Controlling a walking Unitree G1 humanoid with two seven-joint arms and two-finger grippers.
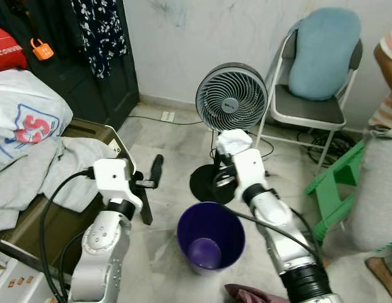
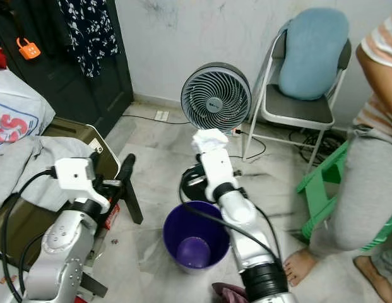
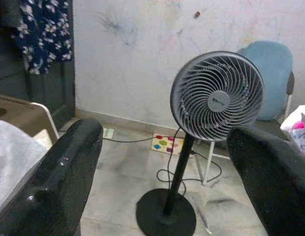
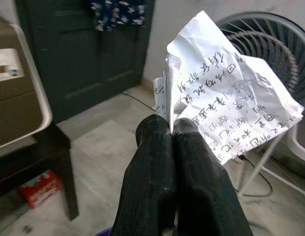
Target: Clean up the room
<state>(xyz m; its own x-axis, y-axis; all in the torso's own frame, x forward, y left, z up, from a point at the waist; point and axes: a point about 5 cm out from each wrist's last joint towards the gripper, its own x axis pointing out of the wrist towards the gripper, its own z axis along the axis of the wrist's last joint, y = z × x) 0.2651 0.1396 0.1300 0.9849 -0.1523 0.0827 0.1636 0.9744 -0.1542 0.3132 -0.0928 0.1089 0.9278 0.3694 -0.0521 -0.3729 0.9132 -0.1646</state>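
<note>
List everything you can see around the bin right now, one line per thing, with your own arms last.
Bin: one, purple, on the floor between the arms.
Crumpled paper: one, white with handwriting, pinched in the right claw above the bin.
Fan: one, grey head on a black stand, behind the bin.
Folding chair: one, grey frame, by the wall.
Cushion: one, light blue, on the chair.
Stool: one, green, at right.
Clothes: a heap, grey and white, at left.
Person: one, striped top, grey trousers, at right.
Left claw: open, empty.
Right claw: shut on the paper.
</note>
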